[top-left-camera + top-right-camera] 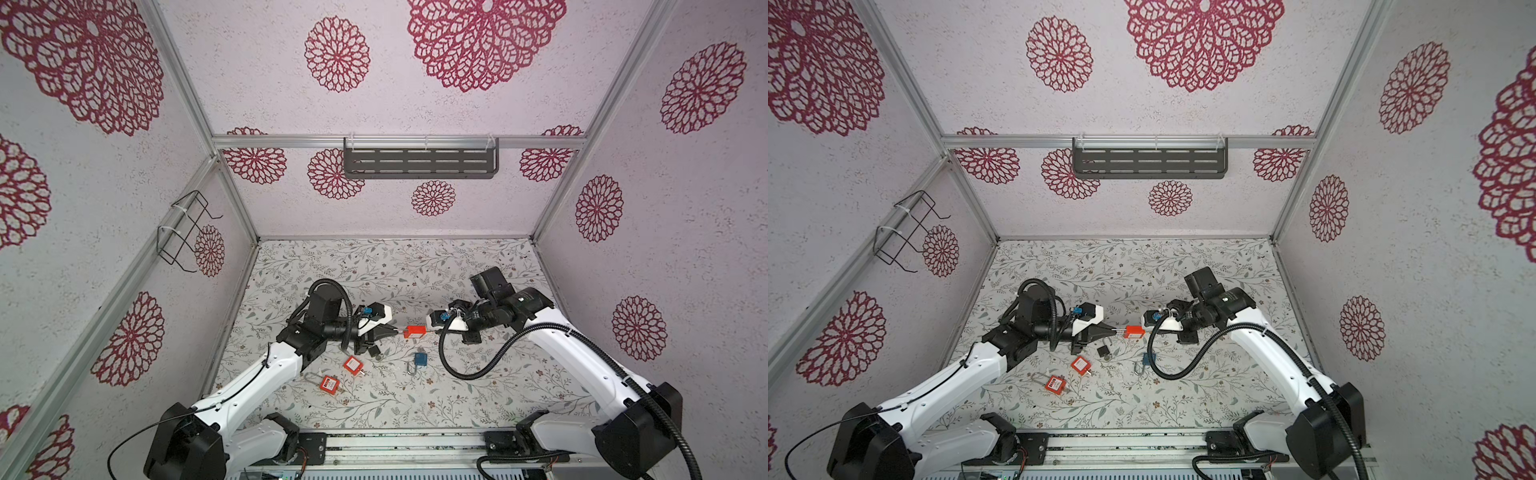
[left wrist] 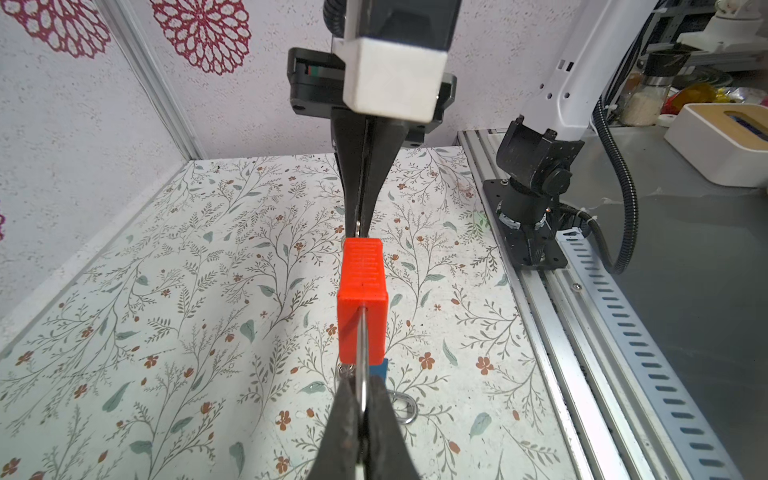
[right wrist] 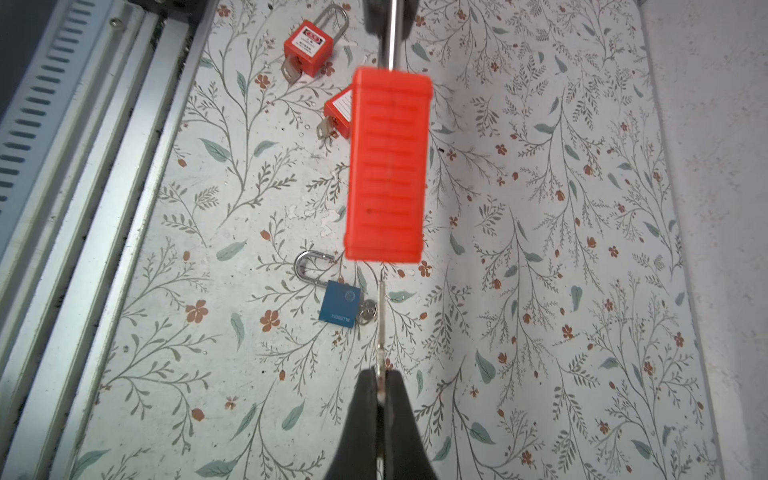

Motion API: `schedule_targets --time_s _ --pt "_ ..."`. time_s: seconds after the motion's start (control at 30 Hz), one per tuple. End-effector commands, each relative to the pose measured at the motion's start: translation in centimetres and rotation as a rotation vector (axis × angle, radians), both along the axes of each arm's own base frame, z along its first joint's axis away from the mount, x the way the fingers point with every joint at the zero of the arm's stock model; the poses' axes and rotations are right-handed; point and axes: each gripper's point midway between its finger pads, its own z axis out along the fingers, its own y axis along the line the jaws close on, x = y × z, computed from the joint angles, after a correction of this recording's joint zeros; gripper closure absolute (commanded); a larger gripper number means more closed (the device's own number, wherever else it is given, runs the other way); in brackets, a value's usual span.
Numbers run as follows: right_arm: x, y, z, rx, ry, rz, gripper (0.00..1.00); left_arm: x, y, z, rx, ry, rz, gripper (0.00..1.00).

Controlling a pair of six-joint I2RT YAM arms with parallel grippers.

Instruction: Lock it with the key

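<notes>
While red padlock (image 1: 415,331) hangs midair | left gripper (image 2: 363,409) clamps its shackle (image 2: 363,353) | right gripper (image 3: 380,380) clamps key (image 3: 381,324) (edge-on, at padlock's base)

Above the floral table (image 1: 478,395), the left gripper (image 1: 399,330) and the right gripper (image 1: 435,331) face each other, with a red padlock (image 1: 415,331) held level between them. The left gripper's fingers are pinched on the padlock's shackle end. The right gripper's fingers are closed on a thin key (image 1: 429,331) at the opposite end. Nearer the camera, a second red padlock (image 1: 353,365), a third red padlock (image 1: 328,383) and a blue padlock (image 1: 420,359) lie on the table.
</notes>
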Motion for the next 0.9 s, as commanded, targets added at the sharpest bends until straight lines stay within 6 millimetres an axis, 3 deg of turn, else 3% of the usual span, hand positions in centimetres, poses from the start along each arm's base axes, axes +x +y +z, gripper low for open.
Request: schedule_targets --time_s 0.0,0.23,0.53,0.87 --pt "0.6 -0.2 1.1 -0.001 -0.084 -0.009 1.0 -0.1 -0.1 1.5 -0.035 -0.013 -0.028 1.0" --pt "0.5 -0.8 -0.1 -0.022 -0.019 -0.061 1.0 0.3 0.3 1.3 -0.02 -0.027 -0.008 1.0" --pt "3.1 -1.3 -0.1 0.142 -0.055 -0.335 1.0 0.9 0.8 -0.1 0.144 0.043 -0.046 1.0" --pt "3.9 -2.5 -1.9 0.216 0.034 -0.559 1.0 3.7 0.2 -0.5 0.25 0.088 -0.068 1.0"
